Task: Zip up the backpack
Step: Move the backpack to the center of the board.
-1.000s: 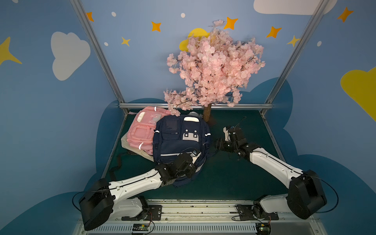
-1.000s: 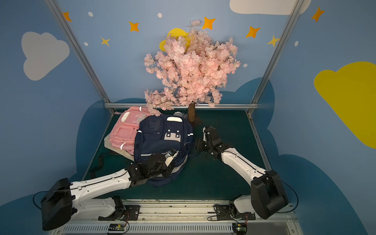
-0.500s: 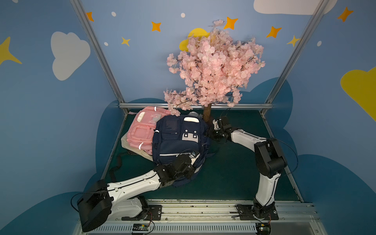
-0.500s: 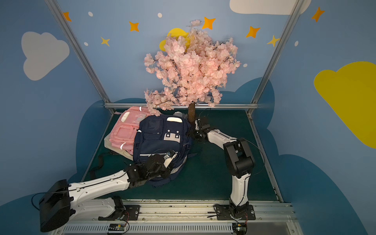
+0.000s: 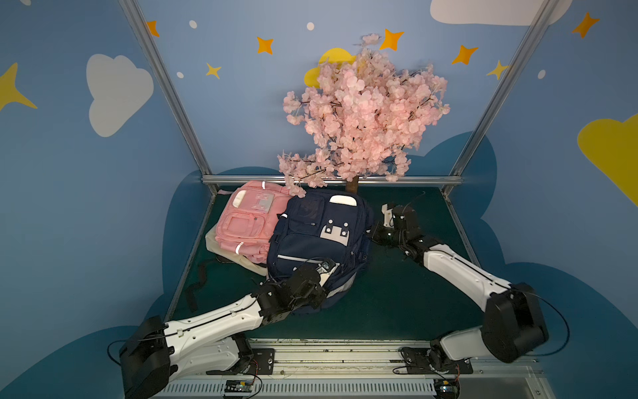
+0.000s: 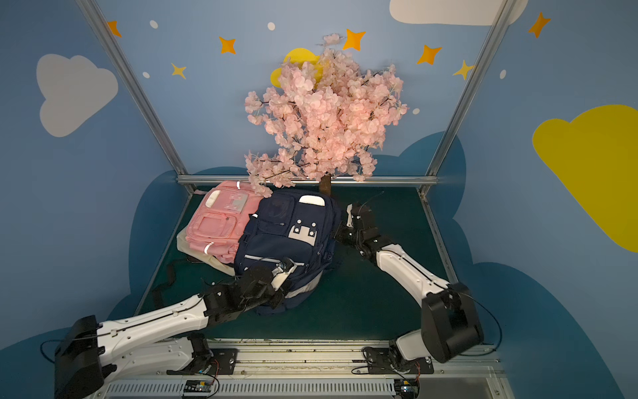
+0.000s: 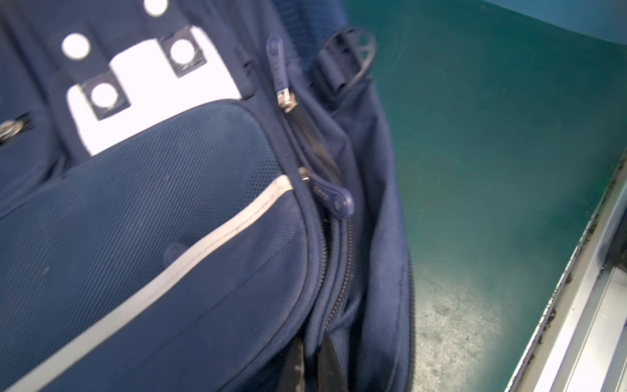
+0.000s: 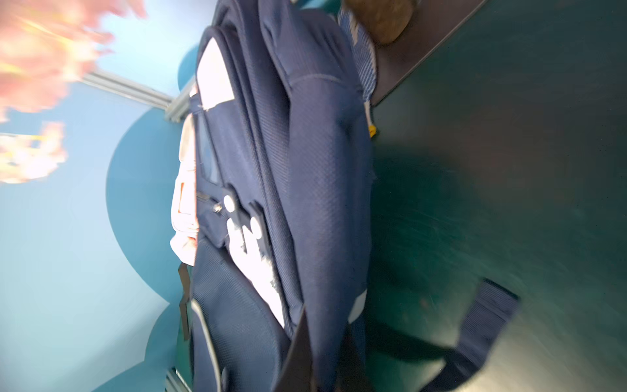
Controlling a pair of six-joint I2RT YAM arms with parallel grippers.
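A navy backpack lies face up on the green mat in both top views. My left gripper sits at its near end, shut on a fold of fabric beside the zipper. Two navy zipper pulls show in the left wrist view, one partway along the track and one farther up. My right gripper presses against the backpack's right side, its dark fingers shut on a ridge of navy fabric.
A pink backpack leans on a cream bag left of the navy one. An artificial blossom tree stands behind on its trunk. A black strap trails on the mat; a navy strap lies at the right.
My right arm swung to the backpack's far end near the trunk, then came back to its right side, and its jaws closed on the fabric. The left gripper kept its hold.
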